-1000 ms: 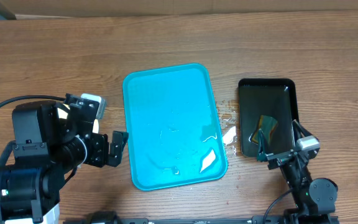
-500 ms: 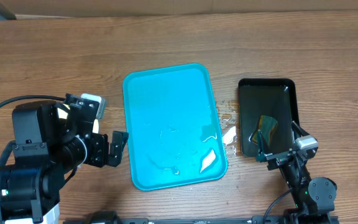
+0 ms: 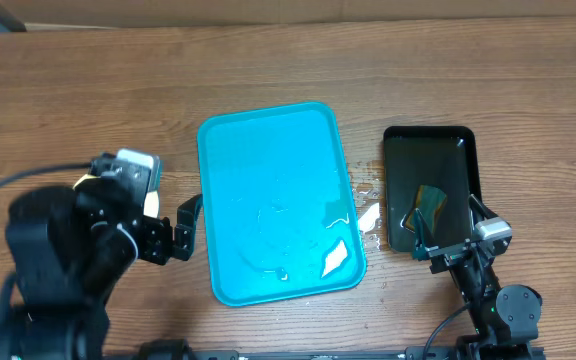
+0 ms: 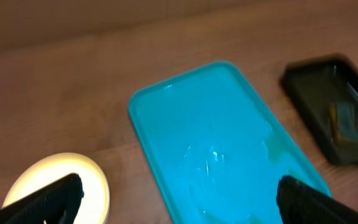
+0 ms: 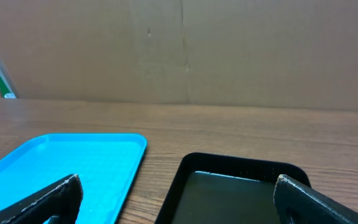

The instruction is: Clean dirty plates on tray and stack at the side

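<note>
Left gripper [image 4: 179,190], nearest the robot's edge: black fingers [image 4: 50,200] spread wide at the lower corners of the left wrist view, with nothing between them. It hangs above the brown wood-grain table [image 3: 268,60], just off the near-left side of the tray. Pale round flat plate [image 4: 59,185] sits on the table directly below and to the left of that gripper, beside the middle of the tray's left side and apart from its rim. Its face is washed out by glare, so I cannot tell if more lie beneath it. In the overhead view the bulky black left arm [image 3: 63,250] hides it. Right gripper [image 5: 176,190], low at the near-right: fingers [image 5: 45,200] likewise wide apart and holding nothing, at the near end of the smaller black rectangular tray [image 3: 463,150]. Large turquoise-blue rectangular plastic tray [image 3: 268,150] with rounded corners and a raised rim lies mid-table, long side running away from the robot. Its floor carries a wet sheen and a bright glint near the near-right corner. A wet patch [image 3: 368,213] glistens on the wood between the two trays. Inside the black tray, toward its near half, rests a small green-and-yellow pad [image 3: 429,207]; sponge or cloth, I cannot tell. Farthest back, a plain brown cardboard wall [image 5: 185,50] stands behind the table.
</note>
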Available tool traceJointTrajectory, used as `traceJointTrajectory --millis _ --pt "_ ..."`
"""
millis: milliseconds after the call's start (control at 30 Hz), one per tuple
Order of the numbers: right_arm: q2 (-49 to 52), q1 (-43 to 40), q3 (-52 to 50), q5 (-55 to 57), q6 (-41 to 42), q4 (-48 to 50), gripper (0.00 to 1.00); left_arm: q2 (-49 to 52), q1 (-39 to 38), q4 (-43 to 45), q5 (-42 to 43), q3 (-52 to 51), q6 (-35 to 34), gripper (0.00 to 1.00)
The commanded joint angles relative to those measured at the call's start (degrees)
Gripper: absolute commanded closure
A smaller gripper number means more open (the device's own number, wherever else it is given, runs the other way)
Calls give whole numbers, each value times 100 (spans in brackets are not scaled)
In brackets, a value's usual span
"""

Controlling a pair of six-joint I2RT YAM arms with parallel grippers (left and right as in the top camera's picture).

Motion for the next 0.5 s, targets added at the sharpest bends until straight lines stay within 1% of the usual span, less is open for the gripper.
traceJointTrajectory --millis 0,133,333,467 --pt "-33 31 -57 11 -4 20 0 -654 -70 1073 275 -973 -339 0" --pt "-33 31 -57 11 -4 20 0 -1408 -238 2555 313 -2225 -767 0" --pt "-33 31 -57 11 -4 20 0 -2632 -273 4288 306 -3893 -1244 0" --pt "-33 31 -57 11 -4 20 0 -3311 -273 4819 199 -4612 -1244 0"
